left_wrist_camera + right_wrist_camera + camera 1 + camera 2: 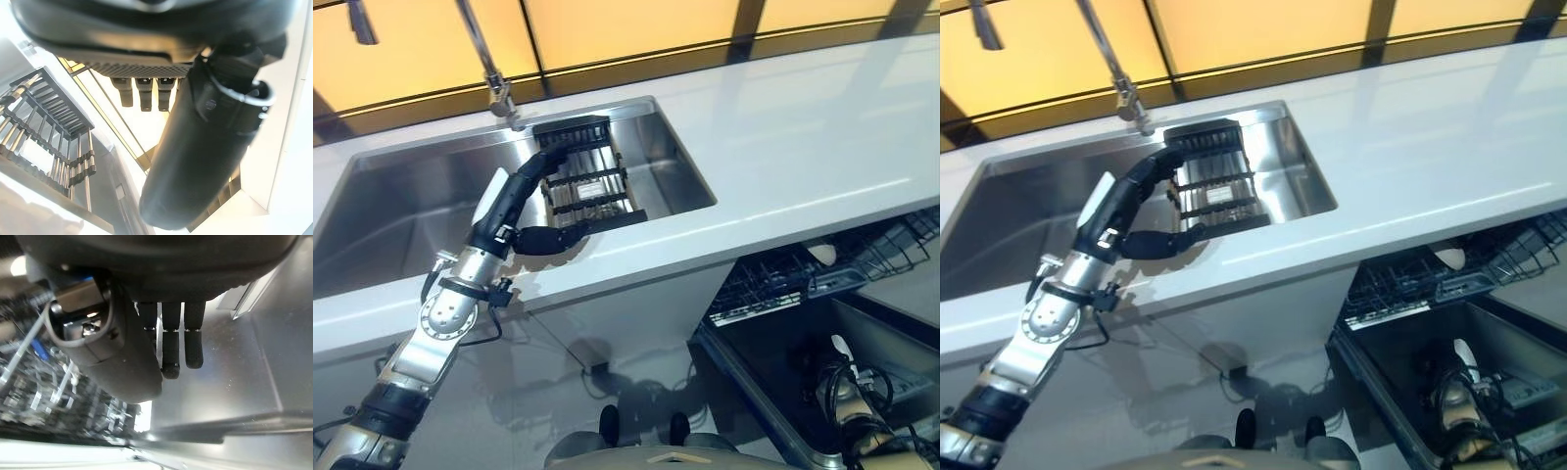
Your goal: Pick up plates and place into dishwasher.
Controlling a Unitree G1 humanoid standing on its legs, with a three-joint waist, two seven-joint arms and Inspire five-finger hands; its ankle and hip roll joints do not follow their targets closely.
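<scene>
the left hand (pixel 524 211) is reaching over the front rim of the sink (pixel 401 211), its fingers stretching out straight toward the black dish rack (pixel 587 176) and its thumb pointing along the counter edge just in front of the sink. the fingers and thumb are staying apart, closing on nothing; in the left wrist view the fingers (pixel 146 93) are hanging relaxed with the rack's bars (pixel 44 122) showing past them. the fingertips are lying at the far left part of the rack, and whether they are touching it cannot be told. the rack is sitting in the right end of the sink, right of the faucet (pixel 494 73), whose base is standing just by the rack's far left corner. no plate is visible in the rack or in either hand. right of the sink the white counter (pixel 803 137) is running on. below the counter, right of the sink, the dishwasher (pixel 783 352) is standing open with its upper wire basket (pixel 832 264) pulled out; a small pale item is lying in that basket, too small to name. the right hand (pixel 842 387) is hanging low over the open dishwasher door; in the right wrist view its fingers (pixel 193 340) are extending straight and loose, holding nothing, above a grey metal surface.
</scene>
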